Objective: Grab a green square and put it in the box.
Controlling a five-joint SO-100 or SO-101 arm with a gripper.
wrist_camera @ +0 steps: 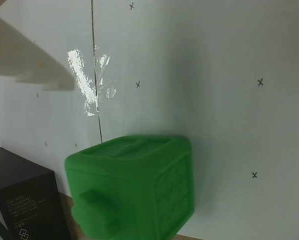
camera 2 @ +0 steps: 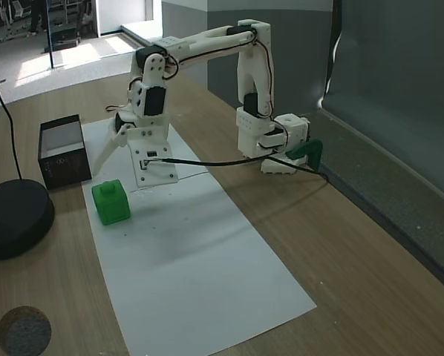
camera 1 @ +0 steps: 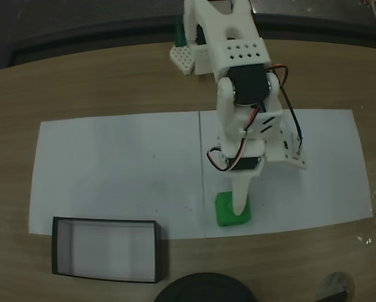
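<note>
Green square: it sits (camera 1: 232,211) on the white paper sheet (camera 1: 119,170), near the sheet's bottom edge in a fixed view; in the wrist view it fills the lower middle (wrist_camera: 134,190), one face carrying a raised stud.
My claw: it hangs (camera 1: 239,200) right over the block in a fixed view, one white finger reaching down onto or just before it; in a fixed view from the side (camera 2: 112,148) it sits above and behind the block (camera 2: 111,202).
Claw state: I cannot tell whether my fingers are spread or closed; I see one pale finger (wrist_camera: 32,62) at the upper left of the wrist view, apart from the block.
Box: black-walled with a pale bottom (camera 1: 106,250), it lies on the wooden table (camera 1: 81,88) at the sheet's lower left corner, well apart from the block.
Other: a round black base (camera 2: 10,219) stands near the box (camera 2: 61,152).
</note>
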